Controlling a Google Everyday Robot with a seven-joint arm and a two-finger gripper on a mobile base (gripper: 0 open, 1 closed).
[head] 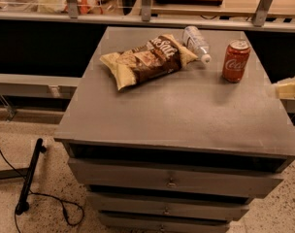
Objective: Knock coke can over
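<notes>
Camera view rundown, anyone?

> Sure, lol: grey drawer cabinet [176,125], chip bag [145,61] on top, water bottle [195,41] lying beside it, coke can [236,61] upright at back right. The gripper [287,88] is at the right edge, apart from the can. Can't tell how open it is.

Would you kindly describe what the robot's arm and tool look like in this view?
Only a sliver of the tool shows, at the right edge of the view, lower right of the coke can. It is pale cream-white with a blocky, wedge-like outline. No cables or markings show on it, and the arm lies outside the view.
</notes>
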